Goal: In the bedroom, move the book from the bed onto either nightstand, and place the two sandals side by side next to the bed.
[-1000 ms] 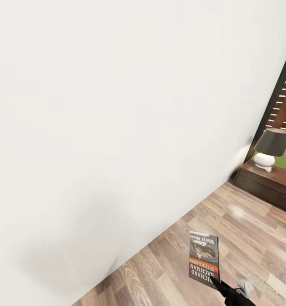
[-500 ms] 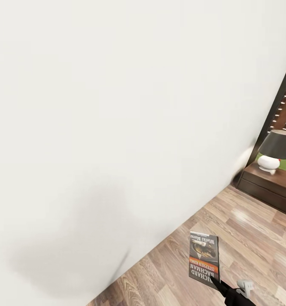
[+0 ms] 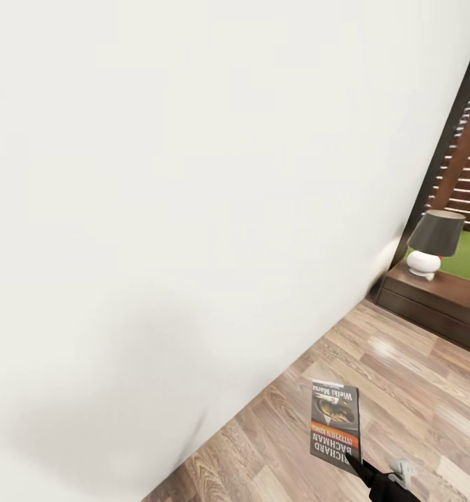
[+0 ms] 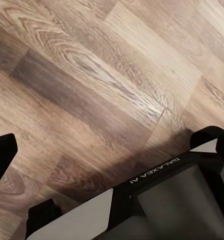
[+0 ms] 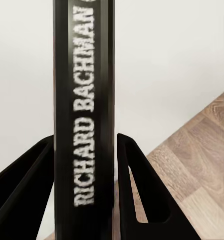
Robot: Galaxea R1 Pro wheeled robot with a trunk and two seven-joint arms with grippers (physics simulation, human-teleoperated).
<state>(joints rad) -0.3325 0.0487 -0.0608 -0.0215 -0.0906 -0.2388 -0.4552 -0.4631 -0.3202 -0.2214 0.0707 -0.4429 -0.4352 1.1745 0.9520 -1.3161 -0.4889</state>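
Head view: the book (image 3: 335, 427) is held upright over the wood floor (image 3: 409, 390) by the right gripper (image 3: 364, 468), with a nightstand (image 3: 437, 301) and lamp (image 3: 434, 244) seen well ahead by the wall (image 3: 193, 209).

Left wrist view: just floor and robot base (image 4: 166, 200); that pincer's state can't be told.

Right wrist view: the spine is clamped between both fingers (image 5: 136, 190).

So the book's been picked up but not yet placed; sandals are probably left too.

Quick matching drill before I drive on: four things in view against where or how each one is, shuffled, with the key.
Things:
1. book
2. lamp
3. nightstand
4. wall

States:
A. stands on the nightstand
B. held upright in the right gripper
C. white, taking up most of the head view
D. dark wood, low, below the window

Pairs: 1-B, 2-A, 3-D, 4-C
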